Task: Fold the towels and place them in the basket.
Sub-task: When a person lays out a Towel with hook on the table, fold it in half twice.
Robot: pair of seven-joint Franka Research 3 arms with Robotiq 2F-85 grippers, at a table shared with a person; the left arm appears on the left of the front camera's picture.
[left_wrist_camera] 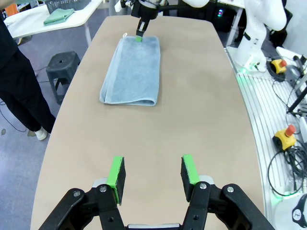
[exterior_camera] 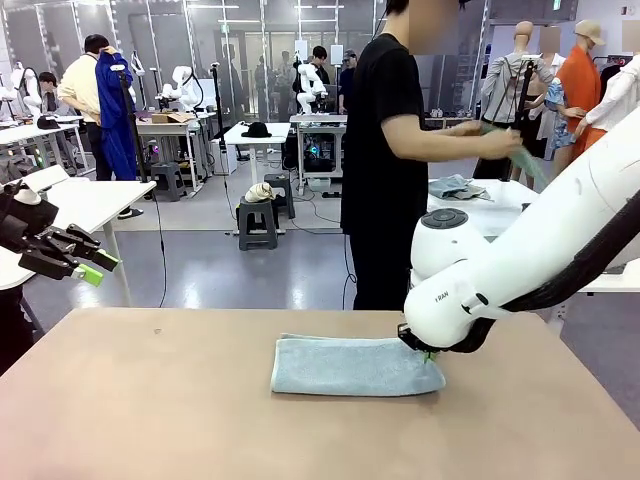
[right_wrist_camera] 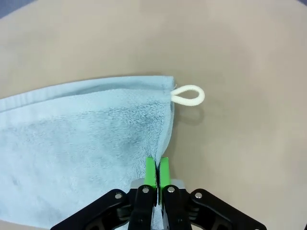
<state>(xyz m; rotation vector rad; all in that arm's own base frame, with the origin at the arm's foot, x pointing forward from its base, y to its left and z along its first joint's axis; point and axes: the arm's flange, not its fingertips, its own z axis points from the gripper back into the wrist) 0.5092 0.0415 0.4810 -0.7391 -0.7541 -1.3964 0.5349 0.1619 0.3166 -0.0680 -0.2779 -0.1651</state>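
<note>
On the tan table (exterior_camera: 150, 400), in a workshop room with white benches (exterior_camera: 95, 200), the folded towel (exterior_camera: 350, 365) lies flat, the right claw (right_wrist_camera: 157, 166) pinched tight on its short edge with the white loop (right_wrist_camera: 188, 95) just ahead of its tips, the left claw (left_wrist_camera: 152, 175) spread wide with the towel well ahead of it, and a person (exterior_camera: 385, 150) standing beyond.

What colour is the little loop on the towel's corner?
Creamy white. The loop sticks out from the light blue towel, clearest in the right wrist view.
</note>
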